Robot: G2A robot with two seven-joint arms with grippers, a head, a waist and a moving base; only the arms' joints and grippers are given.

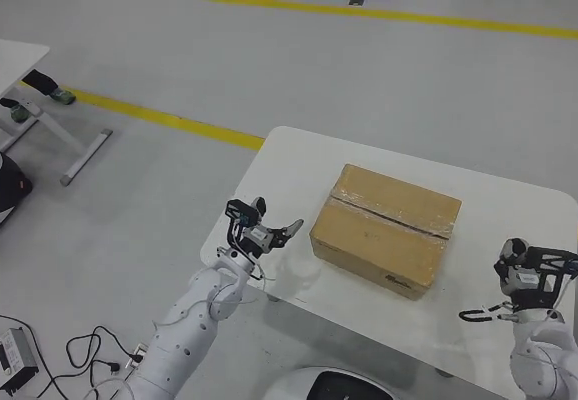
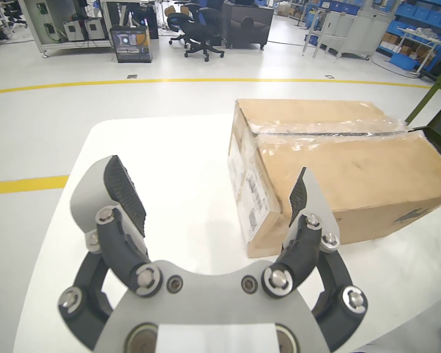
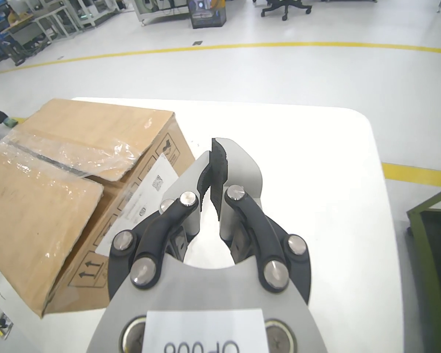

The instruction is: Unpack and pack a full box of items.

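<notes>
Left gripper (image 2: pixel 210 179): jaws spread wide, empty, over the table (image 1: pixel 529 215) edge, just beside one short end of the box (image 1: pixel 384 230). The box sits mid-table, taped shut, long axis running between the arms. Right gripper (image 3: pixel 214 165): jaws pressed together, empty, farther from the box.

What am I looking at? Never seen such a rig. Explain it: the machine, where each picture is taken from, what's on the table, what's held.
This is a two-armed robot at a white table. One picture looks down from above its arms; the other two come from cameras on its wrists, each looking past that arm's own gripper. On the table lies a closed cardboard box, its top seam covered with clear tape. The left gripper is open beside one end of the box; the right gripper is shut near the other end. Neither holds anything.
</notes>
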